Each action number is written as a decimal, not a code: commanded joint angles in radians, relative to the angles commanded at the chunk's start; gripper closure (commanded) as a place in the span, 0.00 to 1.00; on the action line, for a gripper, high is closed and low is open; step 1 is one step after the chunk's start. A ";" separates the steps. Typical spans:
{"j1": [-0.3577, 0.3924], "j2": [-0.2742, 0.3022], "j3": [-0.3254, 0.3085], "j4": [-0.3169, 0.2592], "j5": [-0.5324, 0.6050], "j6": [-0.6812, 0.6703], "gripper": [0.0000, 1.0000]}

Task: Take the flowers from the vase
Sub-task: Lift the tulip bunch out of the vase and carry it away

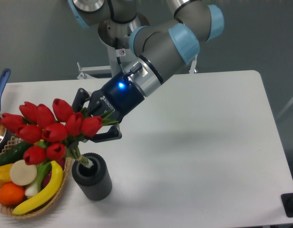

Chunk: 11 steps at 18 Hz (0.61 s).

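A bunch of red tulip flowers (49,129) with green stems leans up and to the left over the dark grey ribbed vase (92,176), which stands near the table's front left. The stem ends still reach down into the vase's mouth. My gripper (95,124) is shut on the flowers' stems and leaves just behind the buds, above the vase. Its fingertips are partly hidden by the blooms.
A wicker basket (13,210) with a banana, an orange, a cucumber and other produce sits left of the vase, under the blooms. A pot with a blue handle (1,86) is at the far left edge. The arm's base mounts behind the table.
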 joint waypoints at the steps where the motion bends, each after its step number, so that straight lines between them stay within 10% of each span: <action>1: 0.005 0.002 0.000 0.002 0.000 0.001 1.00; 11: 0.273 -0.014 -0.017 -0.002 -0.002 0.225 1.00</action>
